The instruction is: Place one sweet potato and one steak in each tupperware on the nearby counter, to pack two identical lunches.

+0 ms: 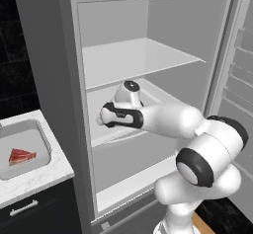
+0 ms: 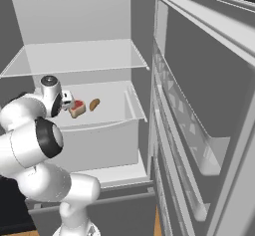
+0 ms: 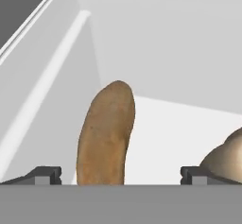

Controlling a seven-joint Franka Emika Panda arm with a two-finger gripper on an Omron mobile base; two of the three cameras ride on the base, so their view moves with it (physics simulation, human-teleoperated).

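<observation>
You are at the picking step: the gripper (image 3: 120,176) is inside the fridge drawer (image 2: 130,111), fingers spread wide and holding nothing. A sweet potato (image 3: 106,135) lies on the drawer floor between the two fingertips, its long side pointing away from the hand. I judge that the next move calls for going a little lower and closing across its narrow width. A steak (image 2: 77,108) lies just beside the potato, so keep the far finger away from it. On the counter (image 1: 34,176) to the left, one tupperware (image 1: 43,136) already holds a steak (image 1: 21,156). The fridge door (image 2: 199,95) stands open on the right, so there is room to pull back.
</observation>
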